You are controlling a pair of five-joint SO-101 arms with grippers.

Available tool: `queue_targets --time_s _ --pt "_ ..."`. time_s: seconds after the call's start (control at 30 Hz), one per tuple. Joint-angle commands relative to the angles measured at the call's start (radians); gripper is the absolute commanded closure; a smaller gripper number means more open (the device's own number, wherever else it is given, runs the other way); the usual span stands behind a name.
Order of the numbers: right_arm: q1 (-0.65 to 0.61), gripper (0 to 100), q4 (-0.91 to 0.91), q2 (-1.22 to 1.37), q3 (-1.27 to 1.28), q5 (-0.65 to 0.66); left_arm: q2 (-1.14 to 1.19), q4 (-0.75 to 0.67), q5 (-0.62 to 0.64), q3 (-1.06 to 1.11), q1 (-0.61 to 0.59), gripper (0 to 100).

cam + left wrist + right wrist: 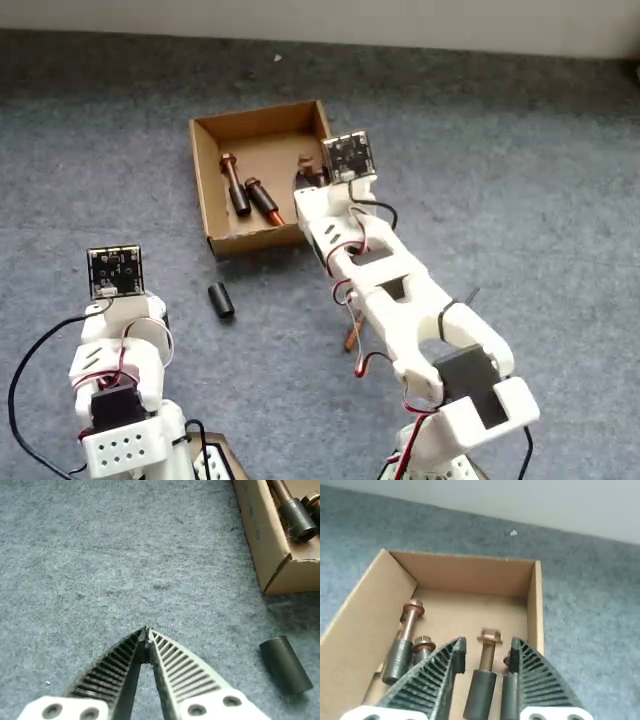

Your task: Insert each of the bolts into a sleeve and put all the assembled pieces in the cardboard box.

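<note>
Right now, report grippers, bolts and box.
Left gripper shut, over carpet. Right gripper open over box, sleeved bolt between its fingers. One sleeve, one bare bolt loose outside box.

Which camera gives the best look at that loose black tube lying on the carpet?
The left wrist view: the sleeve lies close and large. The high view shows it small, near the cardboard box. The right wrist view faces the box.
</note>
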Motion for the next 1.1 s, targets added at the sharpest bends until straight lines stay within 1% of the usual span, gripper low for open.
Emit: queue_targets --time_s 0.0,0.1,0.23,0.33,0.43,0.53,0.63,0.8,0.87,1.07 --pt "-0.048 86.2 0.041 -0.174 0.016 -0.003 -0.005 -0.017 -0.002 0.024 -0.008 98" --pt "-0.104 86.2 0.168 -0.326 0.09 -0.005 -0.007 -0.017 -0.002 0.024 -0.008 98" --pt "-0.246 86.2 0.334 -0.456 0.193 -0.005 -0.007 -0.017 -0.002 0.024 -0.008 99" --pt "-0.372 86.4 0.378 -0.46 0.251 -0.005 -0.007 -0.017 -0.002 0.024 -0.008 99" --pt "-0.441 86.4 0.381 -0.423 0.274 -0.006 -0.007 -0.017 -0.002 0.024 -0.008 99" --pt "-0.469 86.4 0.381 -0.352 0.271 -0.006 -0.007 -0.017 -0.002 0.024 -0.008 99" --pt "-0.483 86.4 0.394 -0.271 0.2 -0.005 -0.007 -0.017 -0.002 0.024 -0.008 99" --pt "-0.516 86.4 0.602 -0.134 -0.016 -0.006 -0.007 -0.017 -0.002 0.024 -0.008 99" --pt "-0.526 86.4 0.657 -0.087 -0.094 -0.006 -0.007 -0.017 -0.002 0.024 -0.008 99" --pt "-0.519 86.4 0.668 0.044 -0.216 -0.006 -0.007 -0.017 -0.002 0.024 -0.008 99"
